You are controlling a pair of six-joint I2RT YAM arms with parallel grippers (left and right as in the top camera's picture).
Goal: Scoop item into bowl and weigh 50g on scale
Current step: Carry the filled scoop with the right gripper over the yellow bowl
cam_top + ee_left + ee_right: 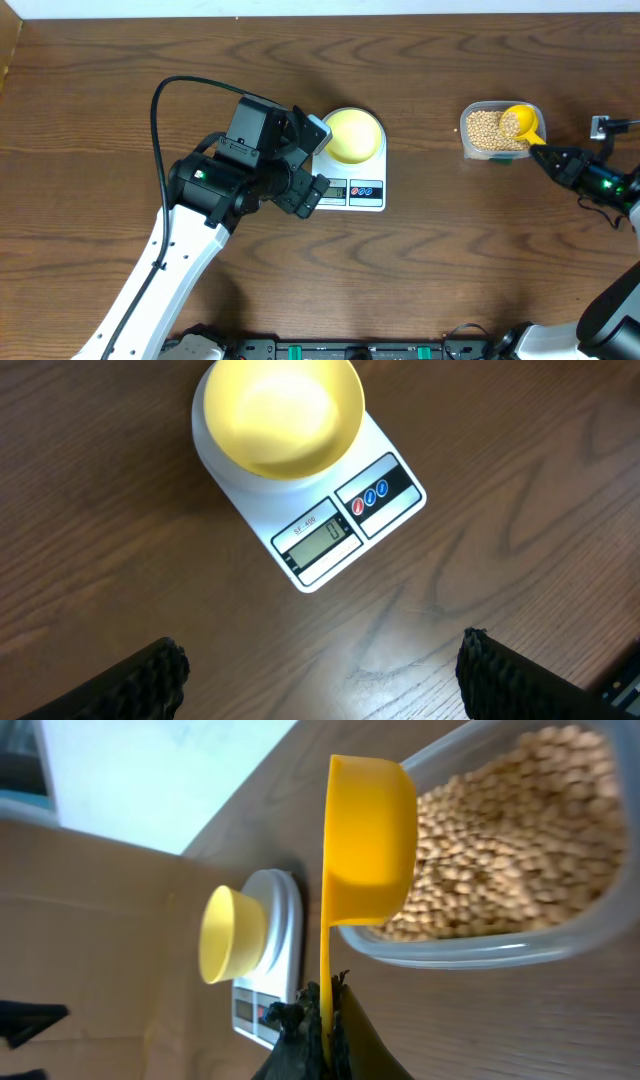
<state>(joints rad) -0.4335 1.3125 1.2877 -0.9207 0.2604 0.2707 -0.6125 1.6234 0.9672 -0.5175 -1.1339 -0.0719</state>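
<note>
The white scale [345, 195] sits near the middle of the brown surface [450, 260]. The pale yellow bowl [352, 135] stands on top of the scale, and it is empty. In the left wrist view the little screen [320, 535] on the scale shows a 0.

The left fingers [150, 680] are spread wide apart and hold nothing. They show at the bottom corners of the left wrist view, with the scale higher up in the frame. In the overhead view they hang by the left side of the scale.

At the upper right of the overhead view is a clear tub [468, 140]. The beans [485, 128] are in it, lots and lots of them. A bright yellow scoop [520, 122] is at the right side of the tub, with its cup over the beans. I can tell that some beans are in the cup. The right fingers [548, 157] are squeezed tight on the thin handle of the scoop, just below and right of the tub. The tub is well apart from the scale.
</note>
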